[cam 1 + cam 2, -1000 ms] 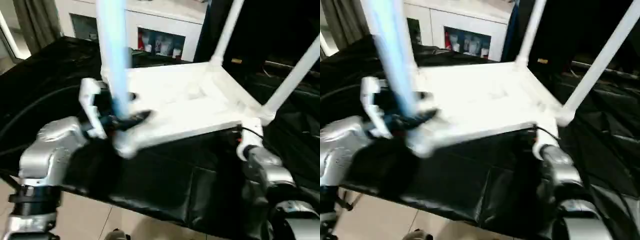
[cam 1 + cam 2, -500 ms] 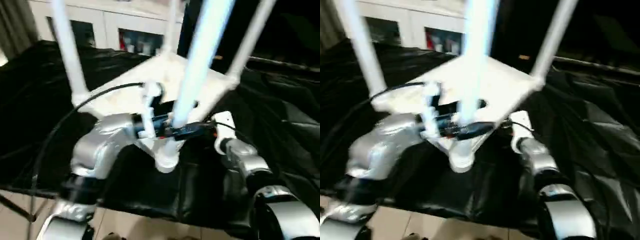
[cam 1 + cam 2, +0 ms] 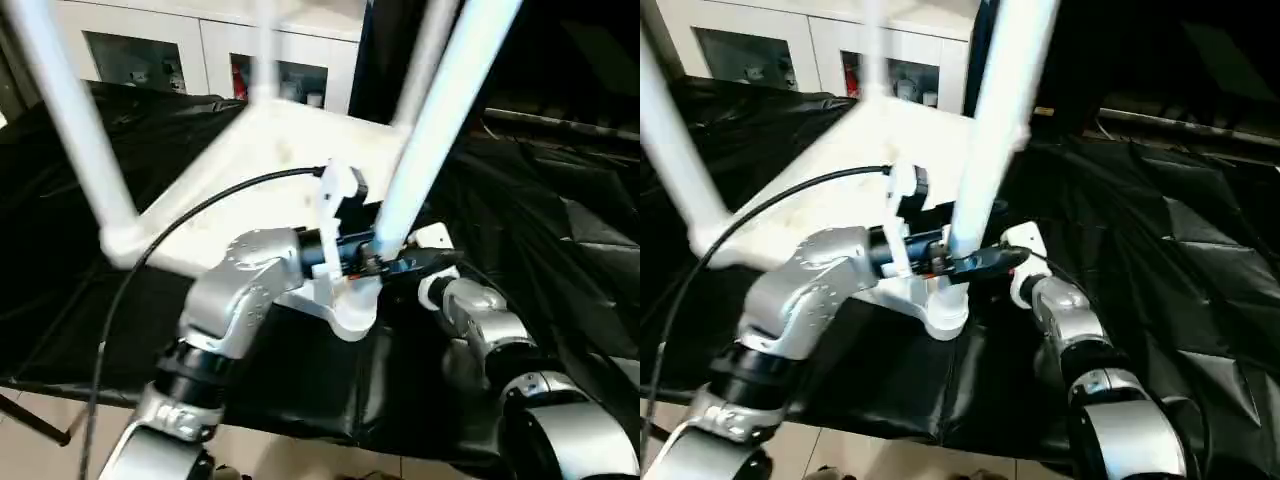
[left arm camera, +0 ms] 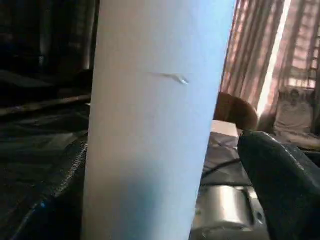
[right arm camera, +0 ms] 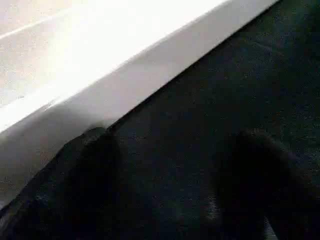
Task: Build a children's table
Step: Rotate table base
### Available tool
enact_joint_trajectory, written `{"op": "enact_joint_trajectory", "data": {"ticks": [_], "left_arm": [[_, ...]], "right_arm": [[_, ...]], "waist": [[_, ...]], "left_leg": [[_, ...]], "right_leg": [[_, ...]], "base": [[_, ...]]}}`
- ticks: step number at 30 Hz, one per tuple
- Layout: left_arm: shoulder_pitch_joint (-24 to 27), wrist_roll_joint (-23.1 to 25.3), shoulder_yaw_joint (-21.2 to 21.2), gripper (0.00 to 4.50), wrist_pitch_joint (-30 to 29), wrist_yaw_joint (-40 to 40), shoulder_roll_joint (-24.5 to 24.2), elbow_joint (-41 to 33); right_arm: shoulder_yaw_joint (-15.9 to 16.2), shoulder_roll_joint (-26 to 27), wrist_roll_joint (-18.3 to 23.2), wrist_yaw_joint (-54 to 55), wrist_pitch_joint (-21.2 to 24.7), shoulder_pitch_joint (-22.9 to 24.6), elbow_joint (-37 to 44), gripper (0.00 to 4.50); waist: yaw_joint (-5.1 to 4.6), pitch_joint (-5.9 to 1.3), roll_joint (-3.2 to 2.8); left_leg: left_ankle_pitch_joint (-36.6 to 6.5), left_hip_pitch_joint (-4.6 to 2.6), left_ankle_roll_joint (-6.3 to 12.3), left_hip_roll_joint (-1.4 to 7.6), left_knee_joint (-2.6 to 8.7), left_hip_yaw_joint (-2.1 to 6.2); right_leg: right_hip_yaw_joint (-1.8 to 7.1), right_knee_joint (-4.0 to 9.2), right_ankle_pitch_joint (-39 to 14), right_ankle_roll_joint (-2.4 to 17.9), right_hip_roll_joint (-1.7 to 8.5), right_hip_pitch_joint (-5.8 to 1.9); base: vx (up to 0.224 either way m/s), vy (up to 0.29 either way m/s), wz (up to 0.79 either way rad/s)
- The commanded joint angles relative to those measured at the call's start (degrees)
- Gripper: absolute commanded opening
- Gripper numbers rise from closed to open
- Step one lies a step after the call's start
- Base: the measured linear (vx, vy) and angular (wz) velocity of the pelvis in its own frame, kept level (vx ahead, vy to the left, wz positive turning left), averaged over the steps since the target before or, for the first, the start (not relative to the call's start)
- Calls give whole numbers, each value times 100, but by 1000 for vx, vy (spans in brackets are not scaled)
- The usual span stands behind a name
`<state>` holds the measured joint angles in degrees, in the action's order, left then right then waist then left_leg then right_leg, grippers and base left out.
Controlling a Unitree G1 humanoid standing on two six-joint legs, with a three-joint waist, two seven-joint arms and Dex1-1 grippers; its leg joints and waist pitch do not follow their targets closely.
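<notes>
Our left gripper (image 3: 385, 262) is clamped round the nearest leg (image 3: 430, 130) above its corner socket (image 3: 350, 318) on the upside-down tabletop (image 3: 260, 150). We are swinging the table round by this leg, without tilting. Our right gripper (image 5: 165, 165) is spread open by the tabletop's edge, holding nothing.

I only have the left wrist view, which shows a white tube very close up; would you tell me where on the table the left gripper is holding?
Observer: The left gripper grips the nearest leg low down, just above its corner socket.
Operator: Is the table standing upright?
Observer: No, the tabletop lies underside up on the black cloth, with four legs pointing upward.
Operator: And where is the other arm?
Observer: The right gripper is beside the tabletop's rim, jaws apart over the cloth, holding nothing.
</notes>
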<state>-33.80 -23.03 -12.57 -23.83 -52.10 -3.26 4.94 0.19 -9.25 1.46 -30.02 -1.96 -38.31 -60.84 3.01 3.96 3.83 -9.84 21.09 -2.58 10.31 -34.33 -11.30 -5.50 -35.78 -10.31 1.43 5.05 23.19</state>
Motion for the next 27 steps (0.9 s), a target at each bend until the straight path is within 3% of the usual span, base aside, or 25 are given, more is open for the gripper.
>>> {"op": "enact_joint_trajectory", "data": {"ticks": [1, 7, 11, 17, 19, 21, 23, 25, 26, 27], "left_arm": [[-199, 87, -316, 447, 69, 36, 207, 66], [-432, 631, -295, 447, 530, 386, 163, 655], [-570, 1103, -243, 447, 887, 783, 33, 1133], [-618, 1370, -186, 447, 1263, 1094, 7, 1413], [-600, 1333, -159, 447, 1267, 1062, 2, 1381], [-391, 885, -88, 447, 1021, 490, -103, 923], [-234, 557, -112, 447, 695, 21, -256, 571], [-101, 443, -217, 447, 507, -327, -511, 355], [136, 476, -511, 447, 325, -974, -1149, 97], [202, 510, -602, 447, 272, -1151, -1351, 42]], "right_arm": [[309, 320, -11, -490, -126, -73, 223, 448], [199, 96, -231, 82, -224, -248, -46, 448], [-1, -128, -156, 271, -215, -318, -133, 448], [-338, -551, 17, 207, -357, -336, -85, 448], [-391, -600, 70, 157, -363, -330, -53, 448], [-527, -818, 262, -187, -353, -286, 91, 448], [-527, -952, 305, -471, -370, -225, 209, 448], [-461, -1073, 278, -687, -371, -156, 297, 448], [-295, -1310, 163, -1086, -412, -3, 465, 448], [-247, -1380, 126, -1208, -428, 46, 517, 448]], "waist": [[86, -399, -13], [114, -406, -4], [132, -415, 1], [237, -426, -32], [262, -419, -41], [255, -415, -51], [260, -415, -29], [272, -418, -66], [269, -414, -67], [252, -406, -70]], "left_leg": [[-1597, -41, 44, 331, 419, 176], [-1525, -52, 58, 326, 421, 171], [-1450, -42, 93, 316, 412, 169], [-1323, -59, 141, 326, 403, 151], [-1388, -59, 124, 317, 402, 150], [-1507, -47, 109, 311, 404, 159], [-1444, -40, 146, 314, 392, 150], [-1457, -54, 149, 317, 390, 155], [-1500, -59, 170, 336, 415, 167], [-1505, -45, 172, 338, 422, 166]], "right_leg": [[352, 528, -1831, 1055, 446, -300], [351, 521, -1713, 1051, 437, -290], [350, 512, -1655, 1016, 449, -304], [352, 476, -1260, 1147, 442, -308], [348, 486, -1350, 1140, 442, -310], [341, 515, -1576, 1086, 450, -325], [342, 502, -1519, 1177, 452, -319], [340, 488, -1513, 1201, 448, -312], [335, 485, -1527, 1197, 430, -307], [340, 477, -1525, 1174, 420, -305]], "base": [[0, 0, 0], [0, 0, 0], [0, 0, 0], [0, 0, 0], [0, 0, 0], [0, 0, 0], [0, 0, 0], [0, 0, 0], [0, 0, 0], [0, 0, 0]]}}
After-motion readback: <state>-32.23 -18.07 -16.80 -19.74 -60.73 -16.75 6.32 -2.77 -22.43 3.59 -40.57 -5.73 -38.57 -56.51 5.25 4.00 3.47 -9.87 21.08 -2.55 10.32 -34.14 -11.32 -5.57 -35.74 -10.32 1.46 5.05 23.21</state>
